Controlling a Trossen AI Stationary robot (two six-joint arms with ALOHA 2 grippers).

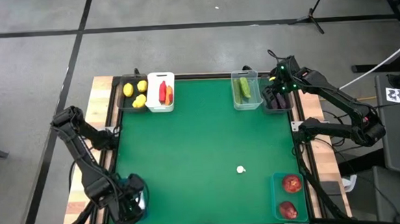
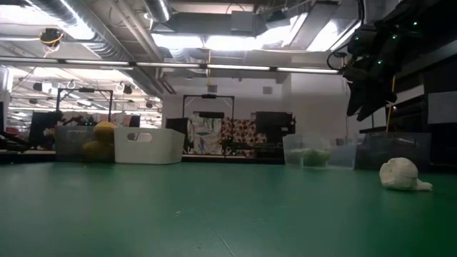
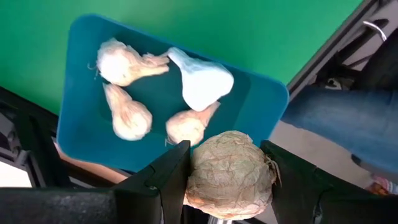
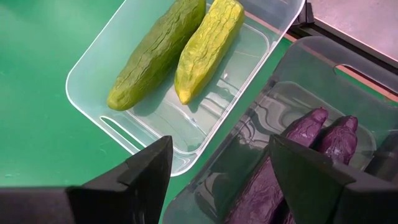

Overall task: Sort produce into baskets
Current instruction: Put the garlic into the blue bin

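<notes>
Garlic bulb (image 3: pixel 229 175) is clamped in the left gripper (image 3: pixel 227 180) over the teal basket (image 3: pixel 81 68); release is needed next. Right gripper (image 4: pixel 219 180) hangs apart, empty.

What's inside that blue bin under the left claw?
Four white garlic bulbs lie in the teal bin. The left gripper holds a fifth above it, covering part of the bin's near edge.

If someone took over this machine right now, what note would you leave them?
Left gripper: shut on a garlic bulb, above the teal bin with four garlics.
Right gripper: open, empty, over the dark bin of eggplants.
Done: lemons in the black tray, chili and carrot in the white bin, cucumbers, red fruits binned.
Left: drop this bulb; one garlic lies on the mat.
</notes>
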